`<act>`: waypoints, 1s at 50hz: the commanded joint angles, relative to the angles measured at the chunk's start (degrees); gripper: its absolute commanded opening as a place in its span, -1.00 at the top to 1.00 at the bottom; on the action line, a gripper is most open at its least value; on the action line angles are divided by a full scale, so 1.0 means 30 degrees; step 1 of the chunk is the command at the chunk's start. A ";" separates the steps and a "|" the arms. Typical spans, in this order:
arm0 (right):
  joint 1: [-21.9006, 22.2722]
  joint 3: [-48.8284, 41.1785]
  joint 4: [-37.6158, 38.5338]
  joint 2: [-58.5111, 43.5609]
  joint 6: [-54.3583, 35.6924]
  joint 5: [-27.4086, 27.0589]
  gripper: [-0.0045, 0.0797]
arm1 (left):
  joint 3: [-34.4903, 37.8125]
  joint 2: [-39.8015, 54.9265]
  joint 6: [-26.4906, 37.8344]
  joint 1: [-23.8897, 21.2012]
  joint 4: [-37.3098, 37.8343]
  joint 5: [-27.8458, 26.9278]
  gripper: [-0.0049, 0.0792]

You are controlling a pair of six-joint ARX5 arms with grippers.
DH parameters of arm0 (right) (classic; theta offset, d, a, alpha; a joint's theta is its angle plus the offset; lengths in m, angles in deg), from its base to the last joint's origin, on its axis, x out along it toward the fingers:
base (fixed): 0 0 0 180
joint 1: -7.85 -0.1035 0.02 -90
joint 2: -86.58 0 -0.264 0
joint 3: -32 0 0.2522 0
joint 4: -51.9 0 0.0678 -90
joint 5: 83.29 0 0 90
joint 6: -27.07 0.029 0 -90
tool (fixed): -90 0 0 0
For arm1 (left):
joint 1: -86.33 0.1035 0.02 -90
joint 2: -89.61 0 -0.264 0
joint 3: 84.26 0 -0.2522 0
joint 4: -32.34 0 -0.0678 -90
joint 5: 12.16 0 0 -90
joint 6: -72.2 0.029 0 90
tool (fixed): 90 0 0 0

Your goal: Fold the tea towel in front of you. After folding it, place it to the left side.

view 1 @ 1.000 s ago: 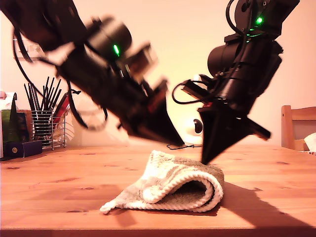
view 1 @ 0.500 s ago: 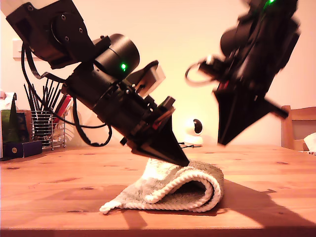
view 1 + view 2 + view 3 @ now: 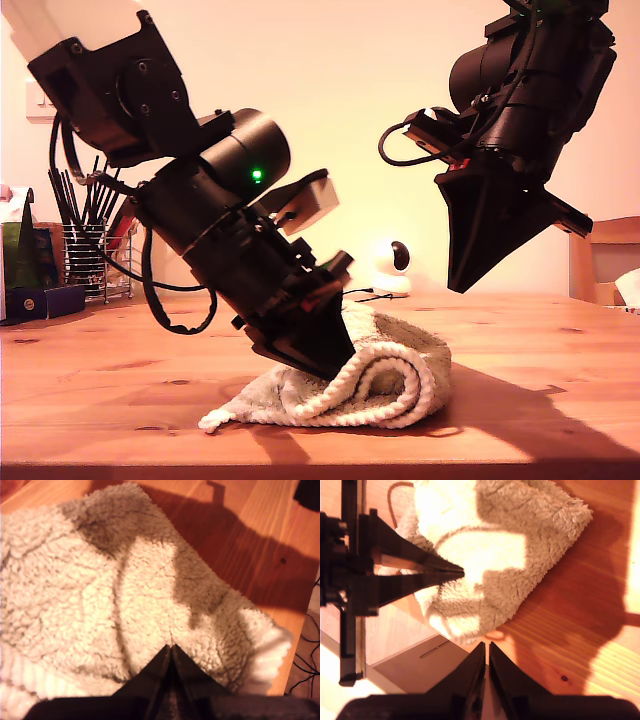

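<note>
Since earlier: we see my first gripper [image 3: 338, 362] has come down from the towel's top into its folded edge; my second gripper [image 3: 458, 285] has lifted a little higher.
First gripper: jaws pressed together, tips sunk in the tea towel [image 3: 125, 600]; we cannot tell whether cloth is pinched.
Second gripper: jaws closed on nothing [image 3: 486, 647], hanging above the table [image 3: 120, 380].
Tea towel: folded over on the table [image 3: 395, 385], near the exterior view's middle.

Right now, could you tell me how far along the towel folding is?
The tea towel already lies doubled over mid-table. My first gripper, jaws together, presses its tip into the top layer; my second gripper hangs above, holding nothing. Any further fold and moving the towel to the side remain.
</note>
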 commanded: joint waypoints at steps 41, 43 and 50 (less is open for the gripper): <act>-0.0590 -0.0124 0.1472 -0.0146 -0.0073 -0.0605 0.88 | -0.2477 -0.1071 0.0153 0.0692 0.7096 0.1909 0.94; -0.0590 -0.0124 0.1588 -0.0146 -0.0073 -0.0605 0.88 | -0.2477 -0.1071 0.0153 0.0787 0.6994 0.1719 0.94; -0.0568 -0.0124 0.1741 -0.0146 -0.0095 -0.0656 0.88 | -0.2477 -0.1071 -0.0197 0.1056 0.5552 -0.0146 0.94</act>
